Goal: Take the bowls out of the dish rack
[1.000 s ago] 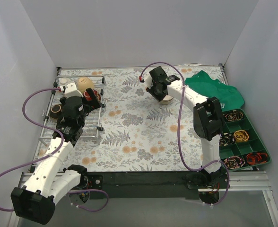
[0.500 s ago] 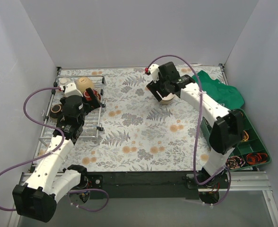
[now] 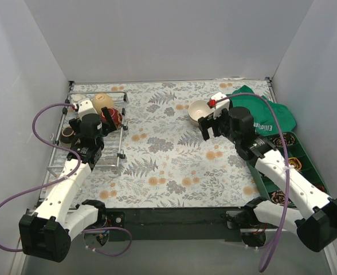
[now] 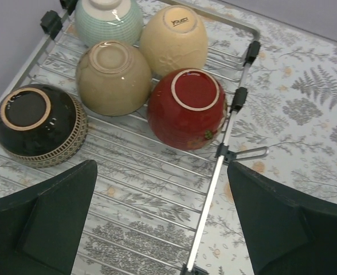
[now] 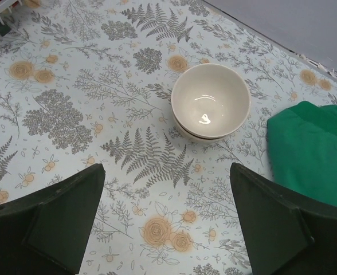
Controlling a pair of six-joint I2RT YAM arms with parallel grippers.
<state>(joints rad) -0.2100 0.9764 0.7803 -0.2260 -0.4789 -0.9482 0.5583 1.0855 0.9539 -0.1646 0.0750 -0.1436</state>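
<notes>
**Both arms poised, five bowls racked, two nested on the table.** The left gripper (image 4: 161, 172) is hovering above the dish rack (image 4: 212, 184), its jaws standing wide apart and holding nothing. The rack is sitting at the far-left corner of the floral table (image 3: 157, 160).

Five bowls are resting upside-down on the wire grid (foot rings facing up):
- The mint bowl (image 4: 108, 20) and the cream-yellow bowl (image 4: 173, 37) are lying side by side at the far end.
- The tan bowl (image 4: 112, 77) and the red bowl (image 4: 185, 109) are crowding just in front of them. The red one is sitting close to the rack's right rail.
- The dark bowl (image 4: 34, 120) is lying nearest the left edge, just beside the tan one.

The right gripper (image 5: 165, 172) is hanging over the table with its jaws likewise spread and empty. The two nested white bowls are standing upright on the table beyond the fingers, clear of them. A second rim line is showing beneath the upper one's lip. The green cloth (image 5: 312, 149) is lying near them on the right. The green compartment tray (image 3: 306, 166) is sitting along the table's right edge.
</notes>
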